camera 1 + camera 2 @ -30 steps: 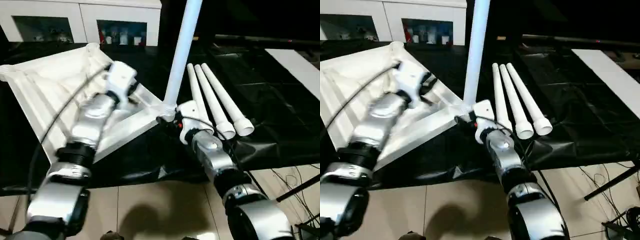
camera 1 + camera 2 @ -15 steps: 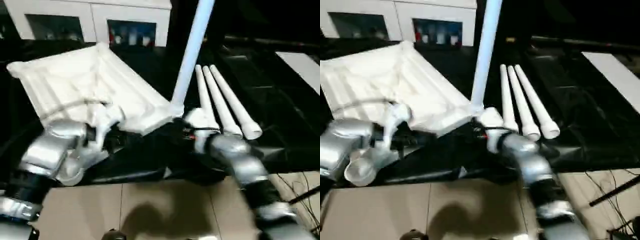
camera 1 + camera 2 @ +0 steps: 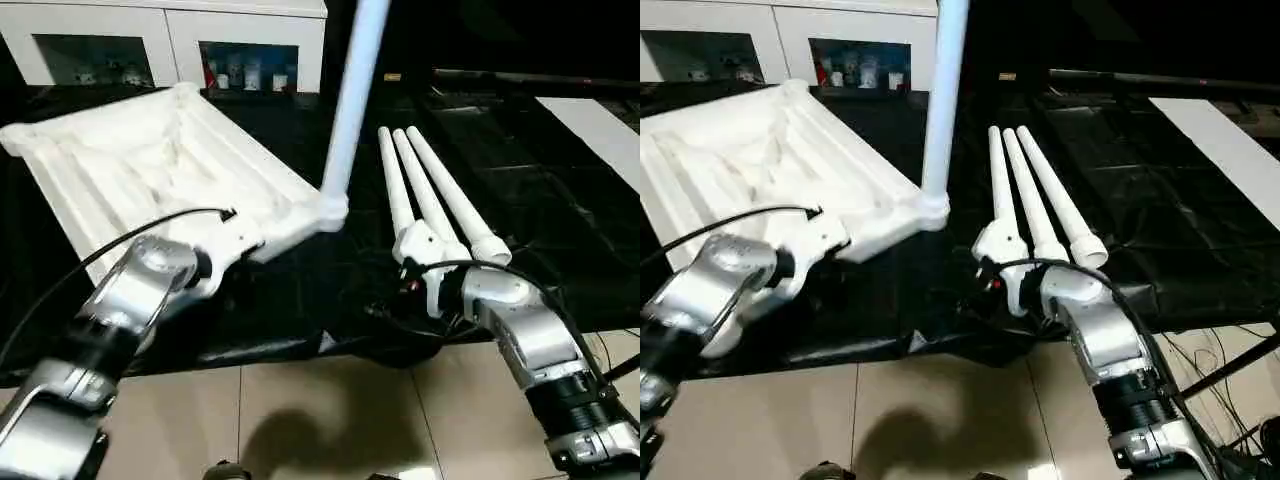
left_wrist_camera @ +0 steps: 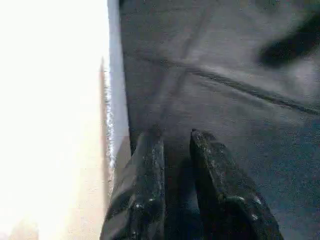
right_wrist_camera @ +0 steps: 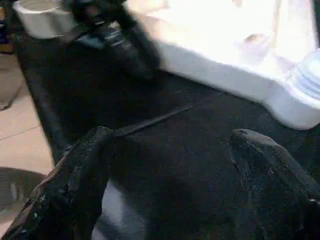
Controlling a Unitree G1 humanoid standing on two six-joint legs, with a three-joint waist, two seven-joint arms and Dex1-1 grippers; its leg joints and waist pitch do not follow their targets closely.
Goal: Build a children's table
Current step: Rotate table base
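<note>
The white tabletop (image 3: pixel 130 165) lies upside down on the black cover, ribbed side up. One white leg (image 3: pixel 350 90) stands upright in its near right corner socket (image 3: pixel 332 210). Three more legs (image 3: pixel 430 190) lie side by side to the right. My left gripper (image 4: pixel 175 137) is shut on nothing, low on the cover beside the tabletop's front edge (image 4: pixel 117 100). My right gripper (image 5: pixel 172 135) is open and empty. It hovers over the cover, in front of the socket corner (image 5: pixel 300 95) and apart from it. Its white wrist (image 3: pixel 420 245) sits by the lying legs' thick ends.
A white glass-door cabinet (image 3: pixel 160 45) stands behind the work. The black cover (image 3: pixel 560 220) drapes over the platform's front edge, with tiled floor (image 3: pixel 300 420) below. A white panel (image 3: pixel 600 125) lies at the far right. A black cable (image 3: pixel 130 240) loops along my left forearm.
My left arm came off the tabletop and dropped to its front edge. My right gripper left the upright leg's base and drew back toward the front. The leg still stands.
</note>
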